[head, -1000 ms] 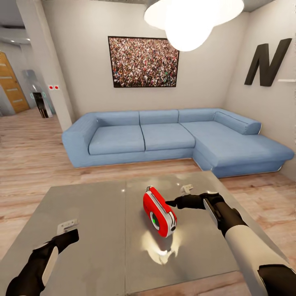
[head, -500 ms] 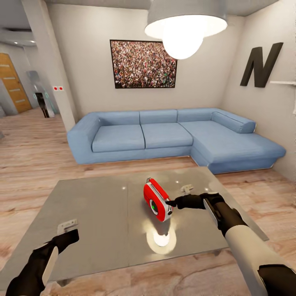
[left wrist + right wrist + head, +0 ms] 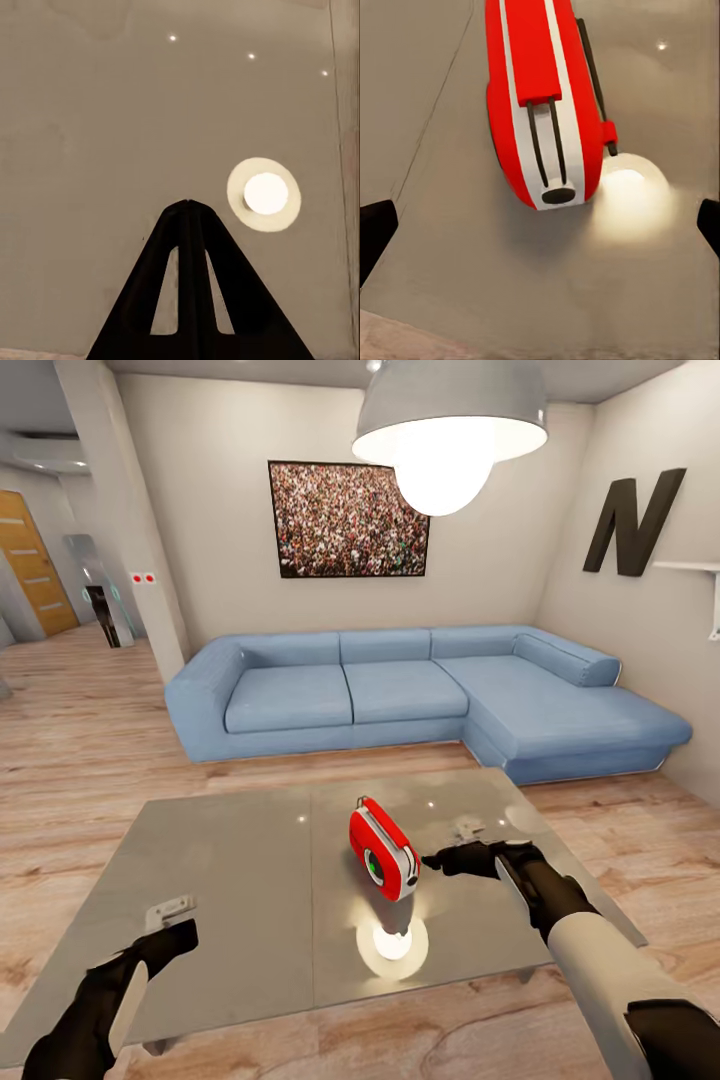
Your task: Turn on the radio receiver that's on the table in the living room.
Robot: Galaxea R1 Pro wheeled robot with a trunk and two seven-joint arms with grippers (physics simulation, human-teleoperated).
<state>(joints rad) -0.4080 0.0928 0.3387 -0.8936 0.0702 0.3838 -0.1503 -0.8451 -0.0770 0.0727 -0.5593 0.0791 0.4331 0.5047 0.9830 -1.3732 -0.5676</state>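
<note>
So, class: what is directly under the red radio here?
The radio stands on the glossy grey table, with the lamp's bright reflection beside its base. The patch of tabletop beneath the radio is covered by it.

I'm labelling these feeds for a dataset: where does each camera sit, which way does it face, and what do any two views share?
Head view: on the robot's head, looking forward and down at the table, radio receiver and sofa; both arms show, with the left pincer and right pincer.
Left wrist view: on the left arm, facing the table top; closed fingers show.
Right wrist view: on the right arm, facing the radio receiver; spread fingertips show.
Shared: head and right wrist views both show the radio.
</note>
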